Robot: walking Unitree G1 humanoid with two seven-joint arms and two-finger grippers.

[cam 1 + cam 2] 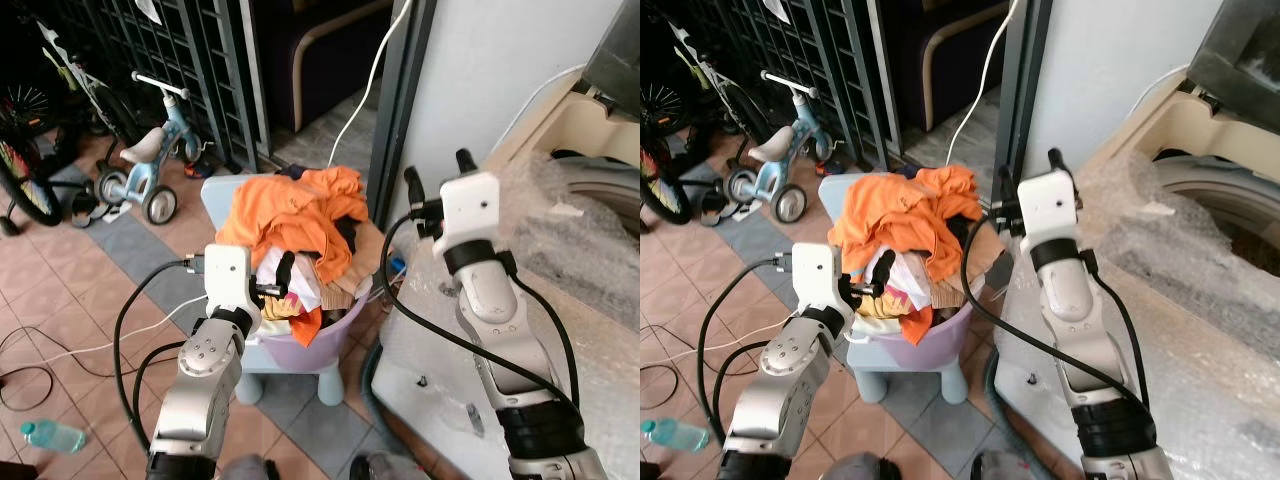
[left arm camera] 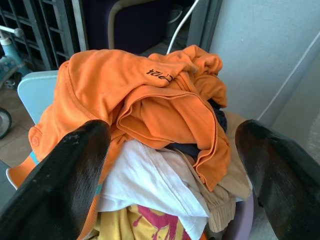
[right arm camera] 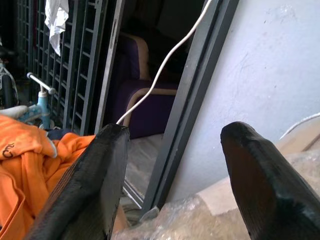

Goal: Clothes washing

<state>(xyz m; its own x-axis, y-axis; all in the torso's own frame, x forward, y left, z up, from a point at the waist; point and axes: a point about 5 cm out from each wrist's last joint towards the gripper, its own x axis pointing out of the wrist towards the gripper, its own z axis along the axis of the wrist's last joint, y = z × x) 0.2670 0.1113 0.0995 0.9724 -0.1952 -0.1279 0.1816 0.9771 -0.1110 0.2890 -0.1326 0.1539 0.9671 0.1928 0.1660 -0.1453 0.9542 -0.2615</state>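
While spread wide, left claw (image 2: 170,180) (empty) over orange shirt (image 2: 135,95); right claw (image 3: 172,185) agape.

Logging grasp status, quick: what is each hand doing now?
Left hand: open, empty, over the laundry pile.
Right hand: open, empty, raised beside the washer.

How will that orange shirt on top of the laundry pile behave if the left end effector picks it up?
The orange shirt lies crumpled in soft folds, so it will likely drape limp. It overlaps other clothes in the lavender basket, so it may drag them along. The left end effector is open near it.
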